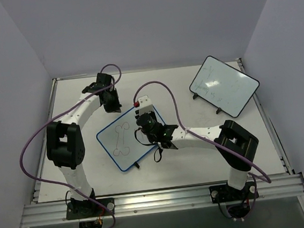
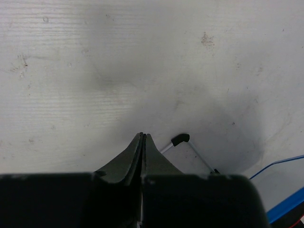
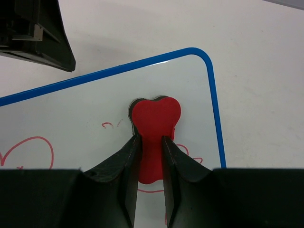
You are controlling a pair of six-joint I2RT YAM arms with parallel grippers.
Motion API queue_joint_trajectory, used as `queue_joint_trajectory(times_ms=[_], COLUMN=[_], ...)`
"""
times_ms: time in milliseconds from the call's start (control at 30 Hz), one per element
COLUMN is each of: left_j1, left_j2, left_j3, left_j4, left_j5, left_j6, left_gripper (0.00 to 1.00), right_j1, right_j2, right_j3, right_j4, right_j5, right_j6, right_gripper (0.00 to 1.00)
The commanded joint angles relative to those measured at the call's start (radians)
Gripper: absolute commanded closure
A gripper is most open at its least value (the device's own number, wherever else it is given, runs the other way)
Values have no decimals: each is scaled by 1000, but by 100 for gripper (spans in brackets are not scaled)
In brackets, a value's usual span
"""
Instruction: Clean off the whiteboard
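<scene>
Starting from the top external view: shows the whiteboard (image 1: 112, 150) lying askew mid-surface, with a bone outline (image 1: 123, 140) across it, seemingly whole. Puts the right gripper (image 1: 149, 126) at the board's far right corner and the left gripper (image 1: 109, 96) well apart, past the far edge. Shows also a black-framed board (image 1: 223, 85) propped at far right, with faint marks too small to read.

Moving to the left wrist: shows jaws pressed together on nothing, above bare scuffed surface (image 2: 95, 71); looks idle in the wiping.

Ending with the right wrist: shows jaws pinching a red eraser (image 3: 154, 116), apparently resting on the whiteboard just inside its blue corner. Keeps red strokes (image 3: 28, 152) in view to the left and beneath. Reads as barely begun, with nearly all the drawing left to wipe. Offers no brand, label or legible word in any view.
</scene>
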Motion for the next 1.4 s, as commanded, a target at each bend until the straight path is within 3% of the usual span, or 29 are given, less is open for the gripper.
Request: queue_joint_trajectory(times_ms=[0,633,1367], left_j1=[-9,-27,-38], left_j2=[-7,-7,-14], left_j3=[31,26,2], left_j4=[18,20,36], left_j5=[11,6,-11], left_j6=[17,17,22], left_gripper=[96,96,96], right_j1=[33,143,-32], right_j2=[-22,26,-142], right_j3=[-8,38,-153], right_j4=[14,17,25], right_j5=[11,-18,24], right_j6=[-2,1,42], right_gripper=[81,80,80])
